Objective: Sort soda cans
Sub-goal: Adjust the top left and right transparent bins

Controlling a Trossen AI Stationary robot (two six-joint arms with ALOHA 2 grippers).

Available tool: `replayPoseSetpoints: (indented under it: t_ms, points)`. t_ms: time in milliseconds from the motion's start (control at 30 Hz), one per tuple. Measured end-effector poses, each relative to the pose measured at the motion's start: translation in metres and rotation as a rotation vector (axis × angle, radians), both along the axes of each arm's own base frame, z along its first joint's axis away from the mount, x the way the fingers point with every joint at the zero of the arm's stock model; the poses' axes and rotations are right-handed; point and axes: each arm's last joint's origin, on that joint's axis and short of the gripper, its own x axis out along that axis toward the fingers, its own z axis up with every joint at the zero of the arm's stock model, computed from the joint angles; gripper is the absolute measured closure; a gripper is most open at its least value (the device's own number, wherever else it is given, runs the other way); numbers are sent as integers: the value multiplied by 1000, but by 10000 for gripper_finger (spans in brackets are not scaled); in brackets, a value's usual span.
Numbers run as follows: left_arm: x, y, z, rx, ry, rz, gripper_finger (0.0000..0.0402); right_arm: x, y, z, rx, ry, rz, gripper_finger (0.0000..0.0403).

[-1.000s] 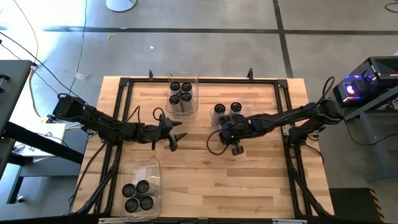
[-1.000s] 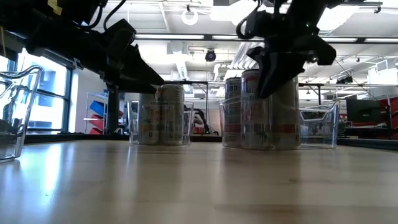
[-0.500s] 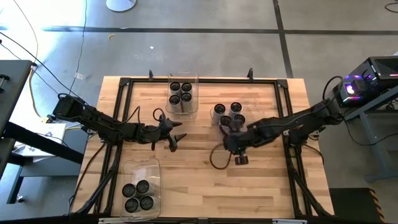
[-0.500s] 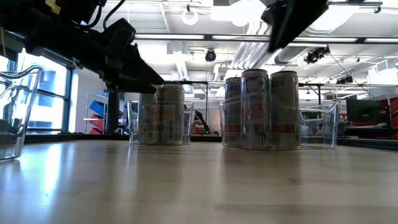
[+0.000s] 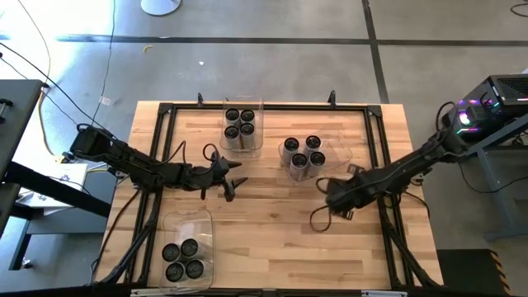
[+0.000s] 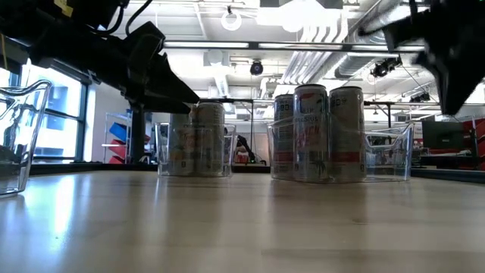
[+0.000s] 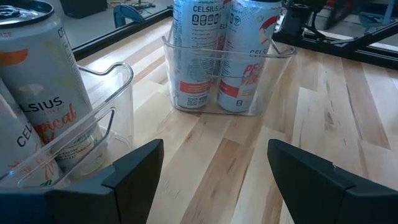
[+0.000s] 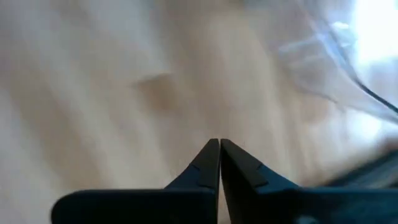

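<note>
Soda cans stand upright in three clear bins: four in the far-centre bin [image 5: 243, 124], four in the right-centre bin [image 5: 313, 154] and four in the near-left bin [image 5: 183, 252]. The low view shows the right-centre cans [image 6: 318, 133] and the far-centre cans [image 6: 197, 140]. My left gripper [image 5: 235, 181] [image 7: 211, 168] hangs open at mid-table, nearly level, pointing at the right-centre cans [image 7: 224, 56] with nothing between its fingers. My right gripper [image 5: 338, 206] [image 8: 219, 152] is shut, points down over bare wood on the near right of the right-centre bin, and holds nothing.
A dark metal frame [image 5: 169, 111] runs round the wooden tabletop [image 5: 272, 239]. Bare wood lies in the middle and at the near right. Cables loop below my right wrist [image 5: 318, 219]. In the left wrist view, cans of the far-centre bin [image 7: 43, 93] stand close beside my left gripper.
My right gripper has moved away from the cans of the right-centre bin and swung toward the table's right edge, rolling and tipping until it points down. The can it hovered over stays upright in the bin. My left arm has kept still.
</note>
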Motion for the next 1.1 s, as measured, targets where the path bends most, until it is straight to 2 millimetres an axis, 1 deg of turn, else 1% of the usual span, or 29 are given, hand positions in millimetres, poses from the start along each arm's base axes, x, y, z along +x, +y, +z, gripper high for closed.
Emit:
replayPoseSetpoints:
  t_ms: [100,200,267,333,467,600,700,833,1100]
  points:
    - [0,0,0,0,0,0,120,-25,-19,-19,-78,-54,-114,401]
    - [0,0,0,0,-1,0,120,-45,-37,-34,-133,-129,-272,400]
    - [0,0,0,1,-1,2,120,-53,-46,-46,-134,-181,-326,402]
    - [0,0,0,4,-5,12,120,-55,-52,-59,-123,-232,-346,402]
    - [0,0,1,0,-12,21,120,-53,-63,-83,-134,-287,-374,402]
    - [0,1,1,-8,-16,24,120,-49,-74,-97,-200,-362,-431,403]
    - [0,1,1,-10,-16,25,120,-44,-82,-100,-244,-403,-451,403]
    - [0,1,1,-10,-16,25,120,-35,-93,-100,-290,-459,-466,403]
    - [0,1,1,-10,-16,25,120,-21,-119,-100,-344,-493,-439,403]
